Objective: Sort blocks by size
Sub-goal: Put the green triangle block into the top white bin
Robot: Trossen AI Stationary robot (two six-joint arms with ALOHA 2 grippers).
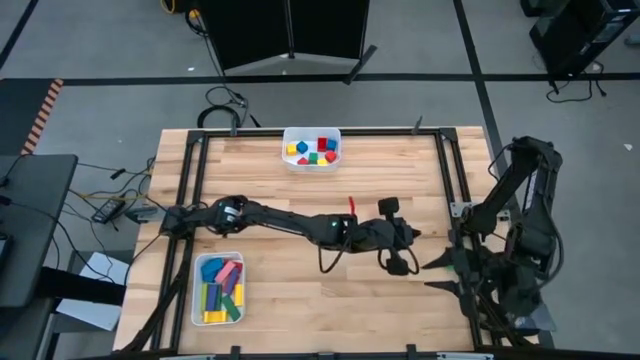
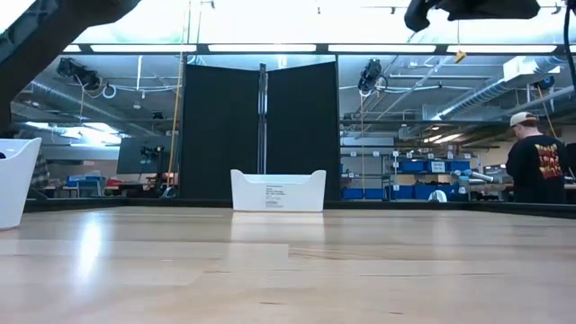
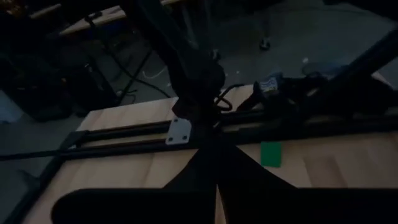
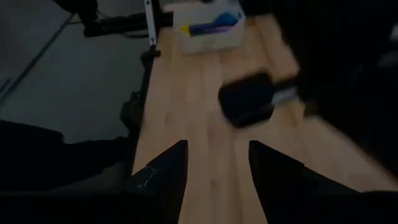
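The left gripper (image 1: 413,235) reaches across the middle of the desk (image 1: 300,300), its fingers closed with nothing visible between them. The right gripper (image 4: 213,163) is over the desk's right side, fingers apart and empty. Small blocks (image 1: 313,151) fill the far tray (image 1: 288,160); longer blocks (image 1: 222,290) fill the near-left tray (image 1: 198,318). The sort looks almost finished. 1 green block (image 3: 271,154) shows on the boards in the left wrist view, near the frame rail (image 3: 112,135). Next, the right gripper likely closes on that piece. A red mark (image 1: 351,204) beside the arm may be another block; I cannot tell.
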